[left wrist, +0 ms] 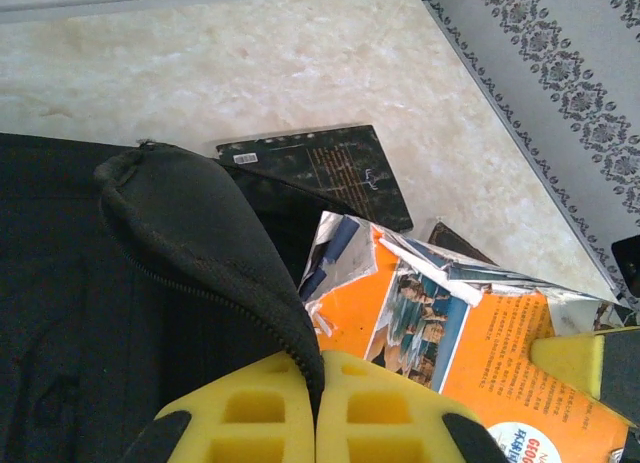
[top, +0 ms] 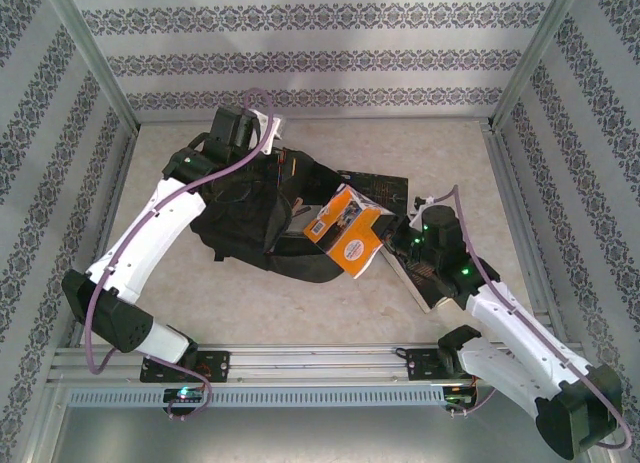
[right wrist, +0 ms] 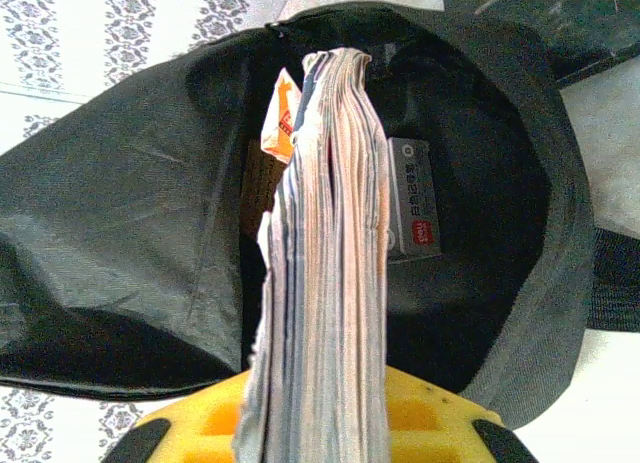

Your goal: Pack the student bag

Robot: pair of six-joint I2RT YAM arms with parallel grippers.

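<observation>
We see bright, even light from above on the pale table, with only a soft shadow beside the black bag. In the right wrist view the bag's interior falls dark, and the near book looks slightly blurred.

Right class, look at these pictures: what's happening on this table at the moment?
Two robot arms are packing a student bag. The left pincer is shut on the bag's zipped rim, lifting the mouth open. The right pincer grips an orange book and holds it at the opening, not yet dropped in. A black book lies on the table beyond the bag.
</observation>
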